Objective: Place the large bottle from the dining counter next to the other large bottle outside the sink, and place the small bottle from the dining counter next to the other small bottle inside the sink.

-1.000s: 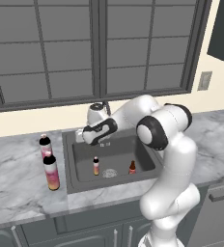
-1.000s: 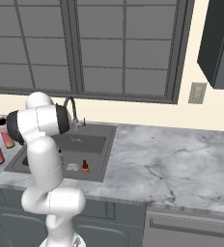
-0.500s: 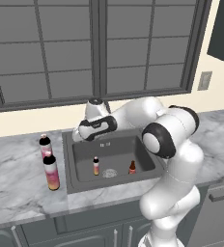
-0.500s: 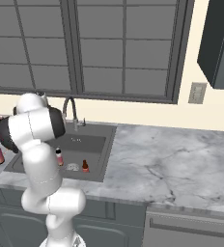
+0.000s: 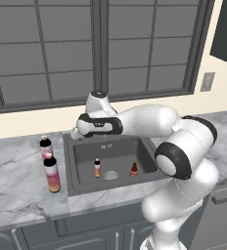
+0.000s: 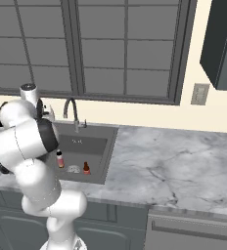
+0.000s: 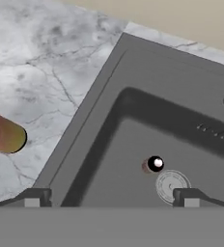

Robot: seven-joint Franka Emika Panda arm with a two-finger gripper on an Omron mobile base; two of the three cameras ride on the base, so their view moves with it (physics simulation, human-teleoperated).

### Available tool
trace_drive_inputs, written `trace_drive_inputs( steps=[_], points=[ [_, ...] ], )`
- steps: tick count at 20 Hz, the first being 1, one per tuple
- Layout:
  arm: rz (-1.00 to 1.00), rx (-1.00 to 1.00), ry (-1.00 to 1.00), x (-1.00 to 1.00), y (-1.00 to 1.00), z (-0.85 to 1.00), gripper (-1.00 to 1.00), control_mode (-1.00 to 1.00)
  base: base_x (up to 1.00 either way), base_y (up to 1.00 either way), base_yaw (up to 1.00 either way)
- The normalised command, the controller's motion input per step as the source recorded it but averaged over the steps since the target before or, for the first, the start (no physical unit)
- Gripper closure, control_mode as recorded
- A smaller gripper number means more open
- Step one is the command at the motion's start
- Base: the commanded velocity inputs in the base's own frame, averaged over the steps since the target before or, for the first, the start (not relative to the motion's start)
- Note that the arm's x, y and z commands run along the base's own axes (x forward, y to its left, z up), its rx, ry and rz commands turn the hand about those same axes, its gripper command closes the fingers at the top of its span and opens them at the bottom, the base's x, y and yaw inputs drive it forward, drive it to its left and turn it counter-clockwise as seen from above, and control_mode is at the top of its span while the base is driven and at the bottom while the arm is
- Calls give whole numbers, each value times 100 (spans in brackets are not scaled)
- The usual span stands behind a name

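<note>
Grey marble to the left of the sink (image 5: pixel 69 161) carries two large bottles (image 5: pixel 52 174) side by side, and two small bottles (image 5: pixel 97 167) stand apart in the basin, so I judge both placements done. The gripper (image 7: pixel 111 198), spread wide and holding nothing, hangs over the sink's left edge. Both base views show the second small bottle (image 6: pixel 86 168) right of the drain, whereas the hand view shows one small bottle from above.
</note>
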Motion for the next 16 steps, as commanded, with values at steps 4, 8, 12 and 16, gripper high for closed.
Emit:
trace_drive_inputs(
  steps=[4,8,12,16],
  points=[
    [11,7,-14,-54,0,41,-100,-100,0,0,0],
    [12,8,-17,-62,0,35,-100,-100,0,0,0],
    [12,9,-17,-40,0,51,-100,-100,0,0,0],
    [10,3,-5,-3,-1,94,-100,-100,0,0,0]
  ],
)
